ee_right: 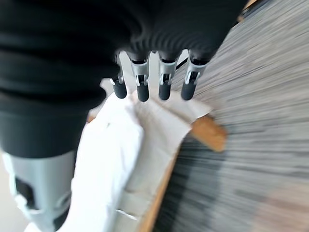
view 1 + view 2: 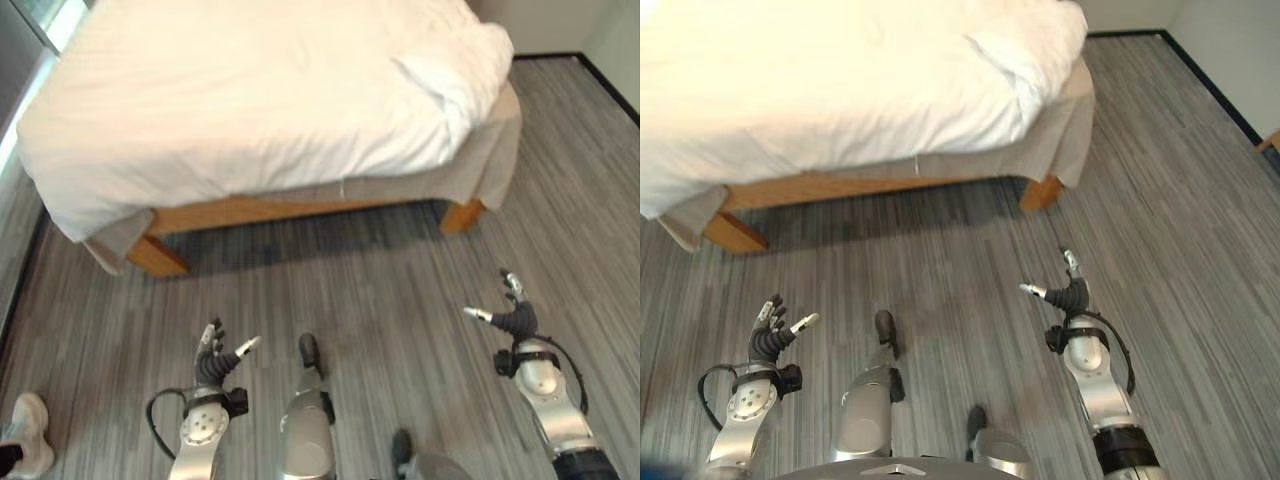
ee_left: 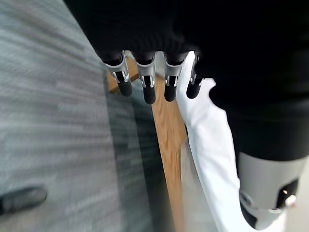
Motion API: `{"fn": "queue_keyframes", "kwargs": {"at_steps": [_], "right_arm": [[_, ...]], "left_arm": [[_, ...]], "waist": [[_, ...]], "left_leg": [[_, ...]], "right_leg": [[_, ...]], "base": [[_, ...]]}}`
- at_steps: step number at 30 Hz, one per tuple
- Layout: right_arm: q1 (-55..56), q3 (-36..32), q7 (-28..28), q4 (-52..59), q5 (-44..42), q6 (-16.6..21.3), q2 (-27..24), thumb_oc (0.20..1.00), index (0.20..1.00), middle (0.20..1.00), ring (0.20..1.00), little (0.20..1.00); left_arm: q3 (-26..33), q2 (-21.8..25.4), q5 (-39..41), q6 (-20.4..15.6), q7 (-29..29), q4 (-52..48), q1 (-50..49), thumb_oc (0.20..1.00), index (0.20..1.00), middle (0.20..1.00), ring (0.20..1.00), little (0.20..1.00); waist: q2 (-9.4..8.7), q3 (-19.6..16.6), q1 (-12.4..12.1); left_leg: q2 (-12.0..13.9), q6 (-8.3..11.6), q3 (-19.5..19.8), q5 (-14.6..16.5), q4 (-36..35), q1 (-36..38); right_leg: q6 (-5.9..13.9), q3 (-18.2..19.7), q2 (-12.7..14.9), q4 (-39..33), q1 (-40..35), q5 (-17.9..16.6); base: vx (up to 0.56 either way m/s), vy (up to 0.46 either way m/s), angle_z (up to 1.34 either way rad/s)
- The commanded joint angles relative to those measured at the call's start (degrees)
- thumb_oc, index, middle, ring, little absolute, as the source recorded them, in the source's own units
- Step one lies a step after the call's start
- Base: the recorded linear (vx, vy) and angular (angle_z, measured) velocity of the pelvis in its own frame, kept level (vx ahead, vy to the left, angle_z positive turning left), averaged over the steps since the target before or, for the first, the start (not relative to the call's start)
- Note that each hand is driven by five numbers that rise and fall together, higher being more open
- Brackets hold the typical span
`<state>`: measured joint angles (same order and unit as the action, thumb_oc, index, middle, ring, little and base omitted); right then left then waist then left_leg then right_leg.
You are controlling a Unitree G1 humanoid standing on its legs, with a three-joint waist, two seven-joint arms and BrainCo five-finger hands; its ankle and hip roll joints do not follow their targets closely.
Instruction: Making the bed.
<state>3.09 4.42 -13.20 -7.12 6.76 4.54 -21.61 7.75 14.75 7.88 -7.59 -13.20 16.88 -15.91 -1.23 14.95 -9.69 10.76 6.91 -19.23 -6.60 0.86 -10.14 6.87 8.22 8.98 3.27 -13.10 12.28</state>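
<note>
Left eye view: wooden bed frame [image 2: 240,212] far across the grey plank floor [image 2: 380,290], white duvet [image 2: 250,100] spread over most of the mattress, smooth through the middle. At the near right corner, a rumpled fold of duvet [image 2: 450,70] bunched up, with a beige under-sheet [image 2: 480,170] hanging loose below it; another beige flap [image 2: 115,245] drooping at the left corner. Left hand [image 2: 214,362] low and near, fingers spread and relaxed, holding nothing, well apart from the bed. Right hand [image 2: 512,318] near on the right, fingers likewise spread, empty. A person's white shoe [image 2: 30,430] at the near left edge.

Right eye view: same layout; both hands over bare floor, bed well beyond reach.

Left wrist view: fingers [image 3: 148,89] straight in a row, nothing between them; past them the wooden side rail [image 3: 166,130] and the white duvet edge [image 3: 212,159].

Right wrist view: fingers [image 1: 142,87] straight, empty; beyond, the rumpled white corner [image 1: 108,159], beige sheet [image 1: 159,140] and a wooden leg [image 1: 210,131].

Judged progress: duvet largely laid, so mostly done; likely left are closing in on the bed, flattening the right corner and tucking the hanging beige sheet at both corners.
</note>
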Motion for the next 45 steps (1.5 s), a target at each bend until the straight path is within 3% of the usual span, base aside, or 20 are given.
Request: {"fn": "queue_keyframes", "kwargs": {"at_steps": [1, 3, 4, 6, 7, 8, 13, 18, 21, 23, 24, 26, 29, 30, 33, 35, 39, 40, 42, 45], "right_arm": [[-4.8, 1.5, 0.8, 1.4, 0.6, 3.0, 2.1, 1.000, 1.000, 1.000, 1.000, 1.000], [-6.1, 1.8, 0.7, 1.5, 0.7, 2.8, 1.7, 1.000, 1.000, 1.000, 1.000, 1.000], [-8.8, 2.3, 0.2, 1.8, 1.7, 2.8, 0.7, 1.000, 1.000, 1.000, 1.000, 1.000], [-10.0, 2.4, 0.1, 2.1, 1.9, 2.6, 0.1, 1.000, 1.000, 1.000, 1.000, 1.000], [-11.0, 2.1, 0.2, 2.4, 1.5, 2.6, -0.8, 1.000, 1.000, 1.000, 1.000, 1.000], [-11.3, 1.7, 0.3, 2.6, 1.2, 2.5, -1.4, 1.000, 1.000, 1.000, 1.000, 1.000], [-11.6, -0.7, 0.0, 3.2, 1.7, 2.1, -2.8, 1.000, 1.000, 1.000, 1.000, 1.000], [-10.5, -2.4, -0.5, 4.2, 2.7, 2.0, -4.2, 1.000, 1.000, 1.000, 1.000, 1.000], [-10.1, -2.6, -1.1, 4.1, 4.5, 1.7, -5.4, 1.000, 1.000, 1.000, 1.000, 1.000], [-11.8, -1.8, -3.3, 3.3, 7.3, 0.7, -6.7, 1.000, 1.000, 1.000, 1.000, 1.000], [-12.1, -1.7, -3.5, 3.0, 7.3, 0.7, -6.8, 1.000, 1.000, 1.000, 1.000, 1.000], [-17.8, -0.6, -7.0, 0.4, 10.1, -0.7, -10.0, 1.000, 1.000, 1.000, 1.000, 1.000], [-25.0, 1.1, -8.2, -0.8, 11.5, -3.3, -13.2, 1.000, 1.000, 1.000, 1.000, 1.000], [-28.6, 2.8, -7.0, -0.6, 11.5, -4.1, -14.6, 1.000, 1.000, 1.000, 1.000, 1.000], [-29.0, 3.3, -5.7, -0.1, 12.3, -4.3, -15.0, 1.000, 1.000, 1.000, 1.000, 1.000], [-28.2, 3.3, -4.6, -1.1, 13.5, -4.0, -14.3, 1.000, 1.000, 1.000, 1.000, 1.000], [-25.1, 4.6, -3.5, -1.8, 14.9, -4.0, -10.6, 1.000, 1.000, 1.000, 1.000, 1.000], [-23.5, 5.1, -3.7, -2.0, 14.9, -4.0, -9.2, 1.000, 1.000, 1.000, 1.000, 1.000], [-22.8, 5.5, -4.2, -2.2, 15.1, -3.8, -8.4, 1.000, 1.000, 1.000, 1.000, 1.000], [-21.0, 6.2, -4.6, -1.7, 15.5, -3.4, -7.5, 1.000, 1.000, 1.000, 1.000, 1.000]], "left_arm": [[-1.6, 5.9, -0.2, -1.2, 0.8, -3.7, 1.5, 1.000, 1.000, 1.000, 1.000, 1.000], [-1.8, 6.9, 0.2, -1.2, 0.8, -3.2, 2.7, 1.000, 1.000, 1.000, 1.000, 1.000], [-2.4, 9.1, 0.5, -1.3, 0.1, -2.9, 5.4, 1.000, 1.000, 1.000, 1.000, 1.000], [-2.7, 9.7, 0.9, -1.3, 0.0, -3.2, 6.1, 1.000, 1.000, 1.000, 1.000, 1.000], [-2.7, 10.5, 1.3, -1.4, -0.1, -3.3, 7.3, 1.000, 1.000, 1.000, 1.000, 1.000], [-2.6, 10.9, 1.3, -1.5, 0.2, -3.4, 7.6, 1.000, 1.000, 1.000, 1.000, 1.000], [0.5, 11.6, 0.9, -1.7, 0.6, -3.4, 8.0, 1.000, 1.000, 1.000, 1.000, 1.000], [2.1, 10.8, 2.8, -2.6, -0.8, -1.5, 7.9, 1.000, 1.000, 1.000, 1.000, 1.000], [2.4, 10.3, 4.0, -3.0, -0.9, -1.5, 7.0, 1.000, 1.000, 1.000, 1.000, 1.000], [1.9, 9.2, 7.6, -4.0, -2.6, -2.0, 7.0, 1.000, 1.000, 1.000, 1.000, 1.000], [1.9, 9.1, 7.7, -4.1, -2.7, -2.0, 7.1, 1.000, 1.000, 1.000, 1.000, 1.000], [-0.5, 9.2, 9.7, -5.5, -2.6, -5.7, 9.2, 1.000, 1.000, 1.000, 1.000, 1.000], [-3.6, 8.5, 15.8, -7.1, -0.4, -11.2, 12.5, 1.000, 1.000, 1.000, 1.000, 1.000], [-5.1, 8.4, 22.1, -8.1, 4.1, -19.8, 15.1, 1.000, 1.000, 1.000, 1.000, 1.000], [-6.3, 9.2, 28.3, -8.2, 9.2, -28.0, 16.0, 1.000, 1.000, 1.000, 1.000, 1.000], [-5.7, 10.7, 27.7, -8.3, 10.8, -34.0, 17.2, 1.000, 1.000, 1.000, 1.000, 1.000], [-6.3, 13.3, 21.0, -9.2, 6.2, -34.9, 24.7, 1.000, 1.000, 1.000, 1.000, 1.000], [-6.8, 15.5, 10.8, -8.7, 0.0, -29.9, 29.7, 1.000, 1.000, 1.000, 1.000, 1.000], [-7.5, 17.7, -0.4, -6.1, -8.0, -19.8, 35.9, 1.000, 1.000, 1.000, 1.000, 1.000], [-8.4, 19.4, -8.6, -0.6, -12.9, -6.1, 40.1, 1.000, 1.000, 1.000, 1.000, 1.000]], "waist": [[-3.02, -1.2, 1.4], [-1.33, -0.5, 2.4], [-1.14, 0.5, 4.6], [-1.35, 0.9, 5.8], [-2.26, 1.4, 7.6], [-2.80, 1.5, 8.5], [-3.99, 1.1, 11.1], [-4.40, 0.1, 13.2], [-4.03, -0.7, 13.7], [-1.47, -1.7, 14.5], [-1.19, -1.7, 14.7], [-0.06, -1.8, 13.9], [-0.33, -1.5, 13.1], [-1.95, -1.1, 11.6], [-1.66, -0.5, 9.4], [-1.11, -0.7, 9.0], [-2.52, -0.1, 10.3], [-2.25, 0.2, 12.2], [-1.93, -0.3, 12.8], [-2.22, -1.1, 15.3]], "left_leg": [[-2.5, -3.84, 1.3, -6.1, -3.9, 0.9], [-1.4, -4.33, 0.9, -4.6, -4.6, 4.2], [-0.3, -4.47, -0.8, -2.1, -5.2, 8.2], [-0.3, -4.20, -0.8, -1.3, -5.4, 9.6], [-0.7, -3.08, -0.7, 0.6, -5.7, 12.3], [-0.7, -2.12, -0.1, 1.6, -5.6, 13.5], [1.3, 2.85, 2.4, 6.9, -5.9, 19.2], [4.3, 6.40, 4.0, 10.8, -5.9, 26.1], [6.1, 7.81, 3.9, 10.6, -5.9, 28.0], [10.1, 8.09, 5.0, 2.0, -2.7, 27.9], [10.4, 8.09, 5.1, 1.8, -2.7, 27.6], [13.3, 7.81, 3.4, -4.1, 6.3, 23.4], [9.5, 6.27, -0.4, -0.9, 11.9, 18.1], [0.4, 2.73, -0.3, 8.5, 11.5, 10.7], [-3.7, 2.25, 3.5, 6.7, 6.5, 8.3], [-3.4, 1.22, 3.6, 6.7, 1.6, 11.4], [-4.7, -0.70, 3.7, 5.0, -4.0, 15.5], [-4.0, -0.83, 4.1, 4.8, -5.5, 16.8], [-2.2, 0.36, 2.7, 5.5, -5.9, 17.3], [-0.9, 1.50, 0.4, 6.5, -5.9, 19.4]], "right_leg": [[7.28, -6.9, 4.6, 27.0, -0.4, -25.1], [6.27, -7.8, 3.7, 34.0, 4.1, -25.8], [5.34, -17.6, 9.5, 35.9, 8.7, -24.1], [5.17, -21.2, 10.6, 34.3, 11.3, -22.0], [4.86, -26.0, 10.5, 28.9, 15.4, -17.3], [4.76, -28.0, 10.2, 23.2, 16.5, -16.4], [6.48, -28.6, 12.0, -3.9, 21.0, -21.2], [7.88, -23.4, 14.7, -6.4, 23.1, -25.7], [7.76, -22.9, 14.4, -5.4, 21.8, -25.9], [6.50, -22.8, 12.2, -2.4, 22.3, -24.6], [6.31, -23.0, 11.9, -2.3, 22.4, -24.5], [3.43, -26.8, 9.2, -4.4, 17.4, -21.9], [1.87, -29.5, 7.9, -7.0, 12.4, -19.5], [1.83, -29.5, 7.7, -7.5, 10.4, -17.6], [1.75, -28.1, 5.0, -7.2, 8.5, -15.6], [1.97, -28.2, 4.1, -3.8, 7.5, -14.0], [4.06, -25.7, 5.3, 6.7, 10.9, -16.8], [4.90, -21.1, 5.3, 8.9, 14.4, -17.6], [4.83, -20.8, 7.5, 4.8, 16.2, -17.6], [5.65, -22.1, 10.0, -0.5, 17.4, -20.4]], "base": [[0.46, 0.373, -0.43], [0.50, 0.332, 0.14], [0.54, 0.163, 0.57], [0.52, 0.085, 0.08], [0.50, -0.073, -0.06], [0.64, -0.176, 0.20], [0.50, -0.298, 0.48], [0.47, -0.313, 0.37], [0.43, -0.286, 0.33], [0.35, -0.196, 0.12], [0.17, -0.139, -0.23], [0.29, -0.292, -0.34], [0.34, -0.308, 0.27], [0.29, -0.289, 0.28], [0.23, -0.059, 0.04], [0.21, 0.059, -0.18], [0.15, 0.013, 0.06], [0.11, -0.083, 0.30], [0.13, -0.156, 0.13], [0.16, -0.117, -0.34]]}}
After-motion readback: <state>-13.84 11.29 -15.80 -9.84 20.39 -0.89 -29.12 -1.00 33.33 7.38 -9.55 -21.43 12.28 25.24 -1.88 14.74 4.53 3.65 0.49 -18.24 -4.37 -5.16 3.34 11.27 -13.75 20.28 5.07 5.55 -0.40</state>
